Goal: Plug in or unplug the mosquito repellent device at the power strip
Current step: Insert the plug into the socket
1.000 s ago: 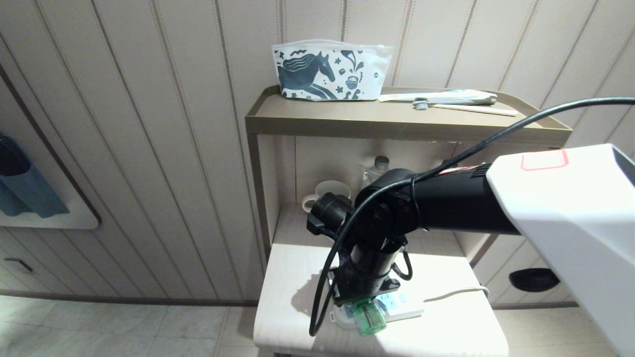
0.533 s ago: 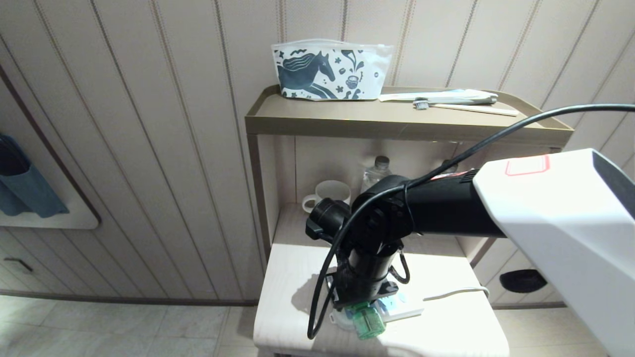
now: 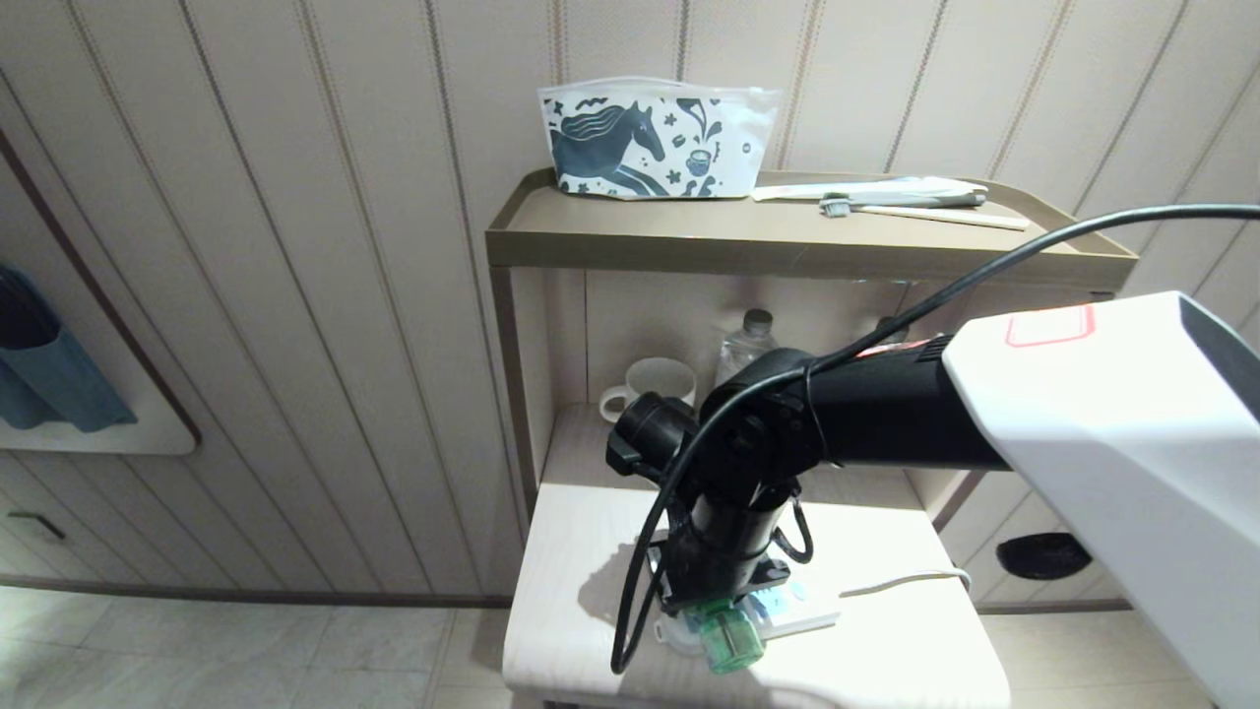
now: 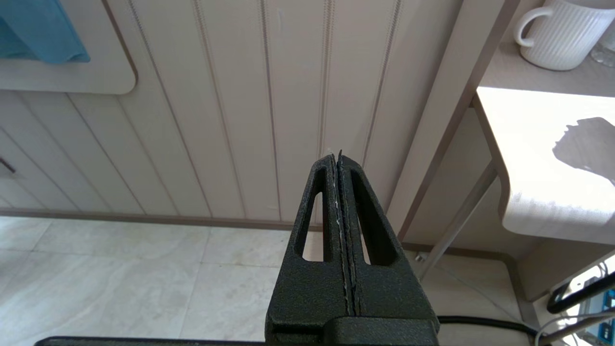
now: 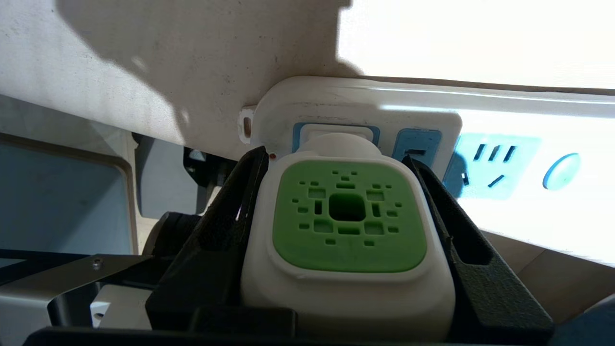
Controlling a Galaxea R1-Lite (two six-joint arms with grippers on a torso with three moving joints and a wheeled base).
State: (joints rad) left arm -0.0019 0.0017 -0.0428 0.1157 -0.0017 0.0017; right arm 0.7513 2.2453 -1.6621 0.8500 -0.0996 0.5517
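On the pale table (image 3: 581,551), the right gripper (image 5: 338,163) reaches down and clamps the mosquito repellent device (image 5: 348,240) by its white-and-green head — the device sits against the end socket of the power strip (image 5: 504,120), its green bottle (image 3: 728,638) pointing toward the table's near edge. Off to the side, the left gripper (image 4: 339,166) hangs with fingers pressed together — holding nothing.

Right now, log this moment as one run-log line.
right tool: shut on repellent plug | plug: at power strip end socket | left tool: shut, parked off table
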